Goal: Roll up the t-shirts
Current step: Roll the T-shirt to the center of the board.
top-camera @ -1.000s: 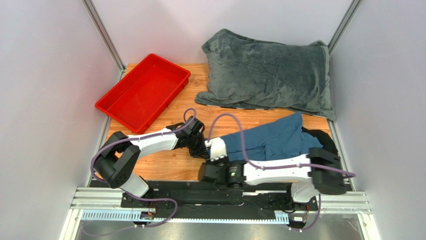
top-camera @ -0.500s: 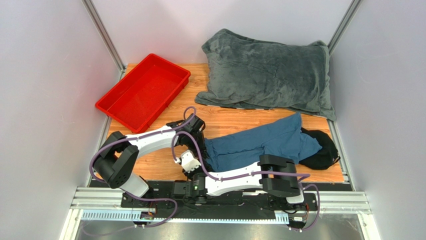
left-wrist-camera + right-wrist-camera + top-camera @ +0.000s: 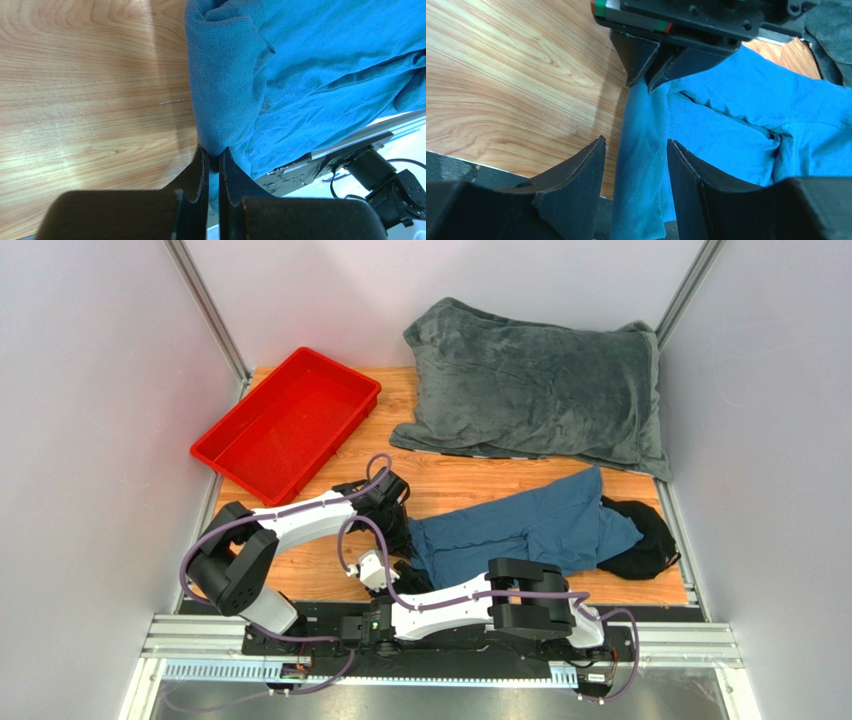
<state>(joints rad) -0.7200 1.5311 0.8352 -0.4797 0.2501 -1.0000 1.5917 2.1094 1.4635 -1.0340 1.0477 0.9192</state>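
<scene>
Between the parted fingers of the right gripper [image 3: 636,142] lies the rolled edge of the teal t-shirt [image 3: 726,115]; just ahead, the left gripper [image 3: 214,152] pinches it tight.

Two I2RT YAM arms in glossy white shells: the left arm [image 3: 305,518] and right arm [image 3: 445,602] share chunky black joints [image 3: 235,575] and looping purple cable [image 3: 378,462]. The left hand [image 3: 210,167] and right hand [image 3: 635,150] have matte black wedge fingers [image 3: 197,175]. A green-and-red marking [image 3: 599,8] and small screw heads [image 3: 690,8] dot the black housing.
</scene>
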